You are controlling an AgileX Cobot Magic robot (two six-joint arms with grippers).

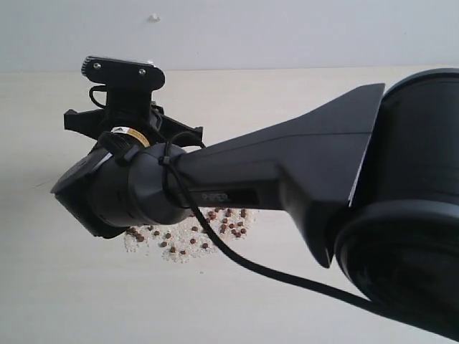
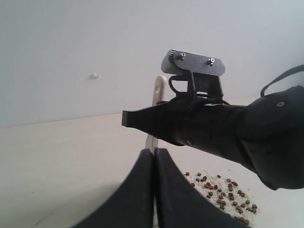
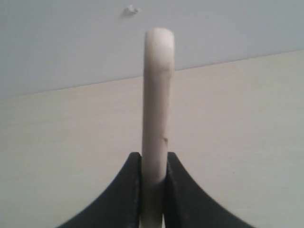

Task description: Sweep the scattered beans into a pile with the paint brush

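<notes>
Right gripper [image 3: 153,159] is pinching the paint brush [image 3: 157,90] handle upright so we can drag bristles through the beans [image 1: 193,241], left gripper [image 2: 154,156] sits pressed together, empty

Pale wooden tabletop [image 1: 72,294] meets a plain whitish wall [image 1: 301,29], seemingly evenly lit.

Exterior view: two marks found, a white-and-orange label around the wrist by the right gripper and a short strip of faint raised lettering [image 1: 215,195] on the side of the black arm [image 1: 287,165]. The lettering sits just off frame centre toward 7 o'clock, beside the black cable [image 1: 237,258]. It is too blurred to read. Both wrist views: no legible text, labels, numbers or signs.
</notes>
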